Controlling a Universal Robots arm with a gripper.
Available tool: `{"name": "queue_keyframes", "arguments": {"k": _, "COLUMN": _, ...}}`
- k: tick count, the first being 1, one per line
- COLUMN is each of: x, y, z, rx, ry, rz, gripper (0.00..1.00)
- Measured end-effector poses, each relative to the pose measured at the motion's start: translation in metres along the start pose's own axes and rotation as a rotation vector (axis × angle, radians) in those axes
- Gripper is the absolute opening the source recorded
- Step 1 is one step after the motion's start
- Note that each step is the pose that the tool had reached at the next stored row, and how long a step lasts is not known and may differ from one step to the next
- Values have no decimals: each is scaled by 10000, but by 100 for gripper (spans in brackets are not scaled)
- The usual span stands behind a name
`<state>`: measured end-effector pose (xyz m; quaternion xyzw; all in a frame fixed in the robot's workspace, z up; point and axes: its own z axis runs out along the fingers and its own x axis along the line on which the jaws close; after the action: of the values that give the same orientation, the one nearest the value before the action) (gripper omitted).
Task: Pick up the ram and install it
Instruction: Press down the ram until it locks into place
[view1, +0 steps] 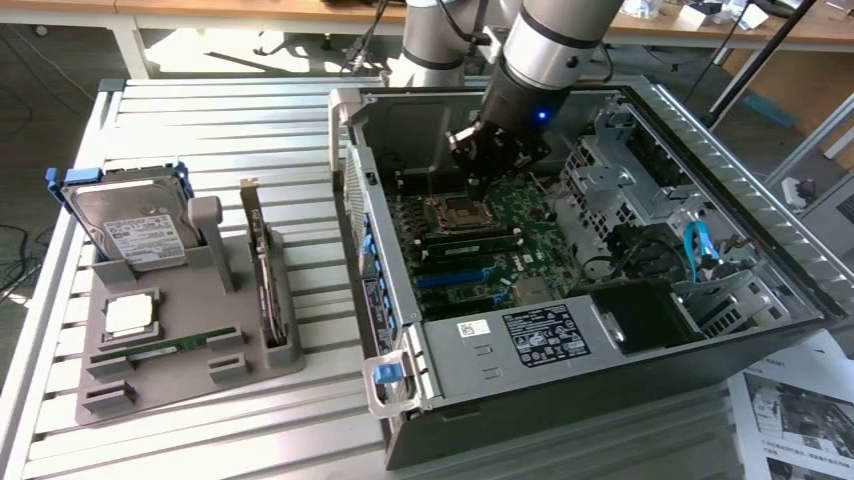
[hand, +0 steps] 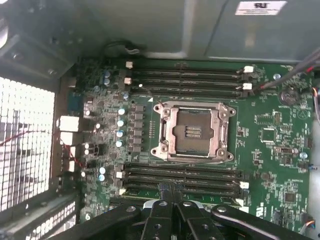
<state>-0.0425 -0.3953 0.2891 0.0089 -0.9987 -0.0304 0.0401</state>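
Fingers of the gripper sit shut, empty, over the motherboard; the ram lies in the holder, light, stiff, fragile, best pinched along its long edges.

- Silver-grey cylindrical arm with a darker grey joint band.
- Black wrist housing below it, showing a small blue light.
- Black metal pincer: jointed link bars with round silver screws and pivot pins.
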Motion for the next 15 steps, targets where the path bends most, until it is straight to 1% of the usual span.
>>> {"name": "queue_keyframes", "arguments": {"k": 5, "x": 0, "y": 0, "z": 1, "rx": -44, "ry": -34, "rz": 561, "gripper": 11}}
{"name": "queue_keyframes", "arguments": {"k": 9, "x": 0, "y": 0, "z": 1, "rx": -45, "ry": -40, "rz": 565, "gripper": 11}}
{"name": "queue_keyframes", "arguments": {"k": 10, "x": 1, "y": -1, "z": 2, "rx": -43, "ry": -113, "rz": 562, "gripper": 11}}
{"name": "queue_keyframes", "arguments": {"k": 11, "x": 2, "y": -1, "z": 4, "rx": -46, "ry": -254, "rz": 552, "gripper": 11}}
{"name": "queue_keyframes", "arguments": {"k": 12, "x": 2, "y": -1, "z": 6, "rx": -49, "ry": -443, "rz": 538, "gripper": 11}}
{"name": "queue_keyframes", "arguments": {"k": 13, "x": 3, "y": -1, "z": 7, "rx": -51, "ry": -600, "rz": 528, "gripper": 11}}
{"name": "queue_keyframes", "arguments": {"k": 14, "x": 5, "y": -1, "z": 9, "rx": -50, "ry": -808, "rz": 515, "gripper": 11}}
{"name": "queue_keyframes", "arguments": {"k": 15, "x": 7, "y": -1, "z": 11, "rx": -53, "ry": -977, "rz": 504, "gripper": 11}}
